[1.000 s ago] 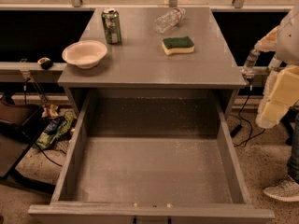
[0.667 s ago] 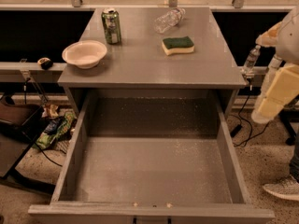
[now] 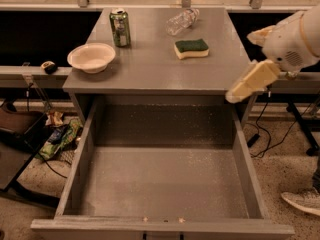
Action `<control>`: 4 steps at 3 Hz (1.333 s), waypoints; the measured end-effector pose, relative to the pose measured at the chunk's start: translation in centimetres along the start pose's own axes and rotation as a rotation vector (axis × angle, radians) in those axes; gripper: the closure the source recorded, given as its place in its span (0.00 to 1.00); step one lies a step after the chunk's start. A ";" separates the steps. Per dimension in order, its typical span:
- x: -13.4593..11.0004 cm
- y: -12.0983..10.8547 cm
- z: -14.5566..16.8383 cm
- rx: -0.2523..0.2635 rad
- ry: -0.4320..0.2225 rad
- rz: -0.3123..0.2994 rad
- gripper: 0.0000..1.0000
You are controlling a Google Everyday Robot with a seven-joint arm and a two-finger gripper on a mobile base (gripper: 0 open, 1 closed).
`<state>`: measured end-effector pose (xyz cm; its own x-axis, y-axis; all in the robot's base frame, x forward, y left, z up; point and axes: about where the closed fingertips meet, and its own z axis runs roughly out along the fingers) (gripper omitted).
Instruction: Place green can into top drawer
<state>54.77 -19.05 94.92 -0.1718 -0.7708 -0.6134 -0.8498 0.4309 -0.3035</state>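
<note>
In the single camera view, I saw the green can standing upright at the upper left of the cabinet top, near its back edge. Around it were one pale bowl, just below and left of the can; one clear bottle, lying on its side at the upper centre; and one green-topped sponge, right of centre. Can and bowl sat near each other, but I could not tell whether they touched.

The top drawer was pulled out below, filling the lower half of the frame, with nothing lying on its speckled floor. Its front panel was cut off by the bottom edge.

The gripper hung at the right of the frame, off the cabinet's right front corner and well apart from the can. Its two pale fingers were spread apart, with nothing between them. The sponge and bottle lay between it and the can. The arm behind it ran out of the right edge.

On the floor at the left lay a heap of clutter that I could not make out. At the lower right was one shoe, partly cut off. I could not read the can's label.
</note>
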 end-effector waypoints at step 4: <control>-10.4 -8.0 8.9 0.129 -0.462 0.095 0.00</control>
<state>67.78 -10.26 97.26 0.0182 -0.4493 -0.8932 -0.7677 0.5660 -0.3004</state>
